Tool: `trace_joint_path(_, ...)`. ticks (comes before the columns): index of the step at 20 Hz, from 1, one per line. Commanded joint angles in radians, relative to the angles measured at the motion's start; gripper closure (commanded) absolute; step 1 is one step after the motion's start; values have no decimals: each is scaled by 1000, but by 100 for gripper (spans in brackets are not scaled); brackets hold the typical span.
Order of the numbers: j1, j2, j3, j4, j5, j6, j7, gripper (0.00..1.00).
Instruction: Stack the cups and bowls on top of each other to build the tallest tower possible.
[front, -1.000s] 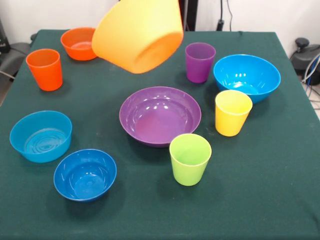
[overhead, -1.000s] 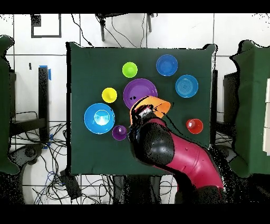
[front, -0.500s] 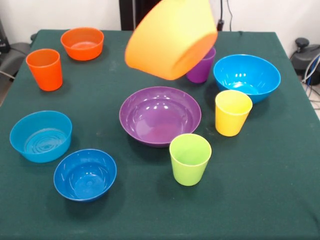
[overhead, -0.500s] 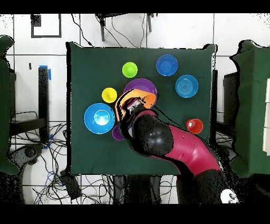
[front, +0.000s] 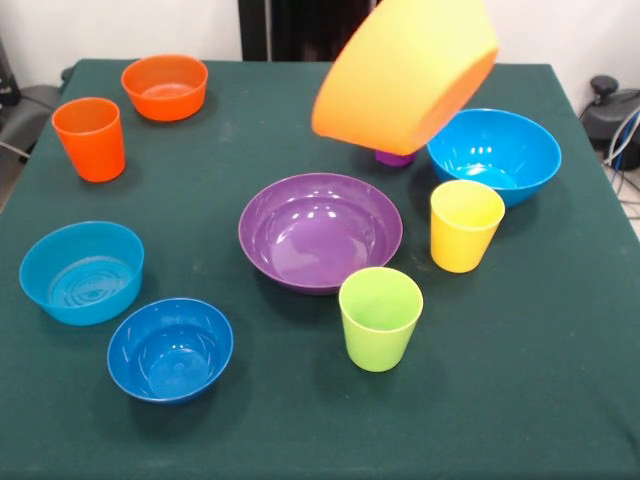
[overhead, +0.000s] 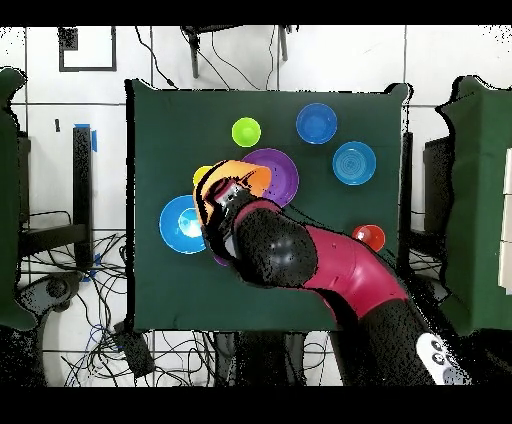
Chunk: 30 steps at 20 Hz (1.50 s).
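Now the large glossy orange-yellow plastic bowl (front: 408, 72) is airborne and tilted, base facing the front camera; over the last second it has travelled from above the back edge of the large purple plastic bowl across the table (front: 560, 380) and hangs in front of the purple plastic tumbler (front: 396, 156), hiding all but its foot, just beside the large blue plastic bowl (front: 494, 153). In the overhead view the red and black arm (overhead: 340, 275) has swung with it, and the bowl covers part of the large purple plastic bowl (front: 320, 231) and most of the yellow plastic tumbler (front: 465, 225). The gripper (overhead: 226, 203) sits at the bowl's rim and is evidently carrying it, but I cannot tell how the fingers stand; they are hidden by bowl and wrist. Nothing else has shifted: orange tumbler (front: 89, 138), lime green tumbler (front: 380, 318), straight-sided light blue bowl (front: 81, 271) and small dark blue bowl (front: 170, 348) all stand alone on the table. Meaning for the task: no tower exists yet, and the widest piece is mid-transport. My read is it is heading for a base spot or onto one of the large bowls at that side. Tilt needs levelling before release.
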<state>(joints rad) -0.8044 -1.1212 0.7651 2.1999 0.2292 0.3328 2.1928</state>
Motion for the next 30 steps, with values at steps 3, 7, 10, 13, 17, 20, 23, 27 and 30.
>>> trace_joint_path(3, -44, 41, 243, 66, 62, -33, 89, 100)
trace_joint_path(7, -62, 93, 294, 54, 54, -69, 107, 100)
trace_joint_path(10, -76, 123, 350, 36, 55, -79, 110, 100)
trace_joint_path(13, -81, 161, 378, 27, 45, -100, 113, 100)
trace_joint_path(17, -72, 223, 394, 4, 30, -133, 111, 100)
trace_joint_path(20, -67, 235, 402, -3, 15, -155, 112, 100)
trace_joint_path(23, -51, 275, 387, -13, -5, -193, 106, 100)
trace_joint_path(27, -26, 330, 350, -22, -49, -253, 78, 100)
trace_joint_path(30, -6, 398, 320, -36, -93, -312, 50, 100)
